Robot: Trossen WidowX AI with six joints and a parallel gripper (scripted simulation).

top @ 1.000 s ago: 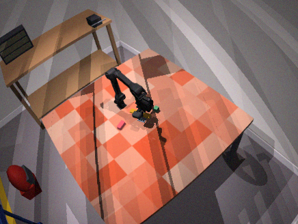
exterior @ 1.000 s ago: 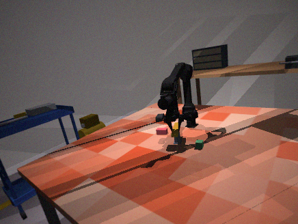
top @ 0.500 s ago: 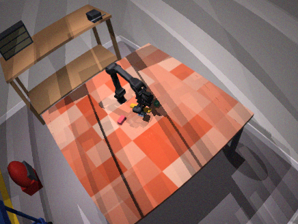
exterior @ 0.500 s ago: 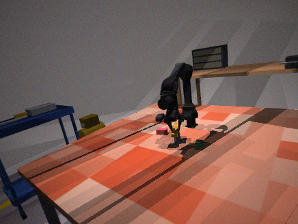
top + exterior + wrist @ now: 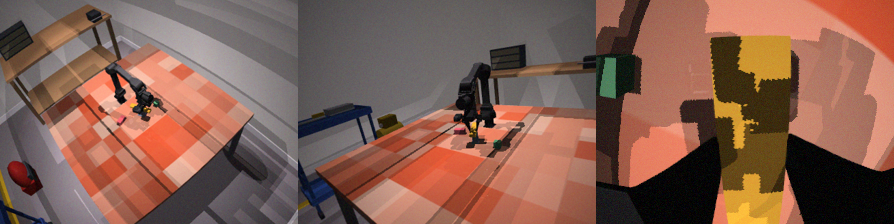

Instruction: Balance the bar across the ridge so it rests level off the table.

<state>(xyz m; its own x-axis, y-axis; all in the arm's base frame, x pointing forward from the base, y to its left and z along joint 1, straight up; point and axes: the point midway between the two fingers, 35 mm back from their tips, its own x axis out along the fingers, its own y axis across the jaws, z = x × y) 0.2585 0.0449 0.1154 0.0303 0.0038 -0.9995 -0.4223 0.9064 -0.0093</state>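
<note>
A yellow bar (image 5: 147, 110) (image 5: 473, 131) (image 5: 768, 57) is between the fingers of my gripper (image 5: 752, 143), which is shut on it. In the wrist view the bar runs straight away from between the fingertips, partly in shadow. The blue ridge (image 5: 475, 139) shows just below the bar in the exterior view, standing on the table; it is mostly hidden by the bar and the gripper. Whether the bar touches the ridge, and whether it is exactly level, I cannot tell.
A green block (image 5: 156, 102) (image 5: 497, 144) (image 5: 608, 77) stands on the table to one side of the bar. A pink block (image 5: 121, 120) (image 5: 459, 131) lies on the other side. Dark shadows of the arm cross the table around the bar.
</note>
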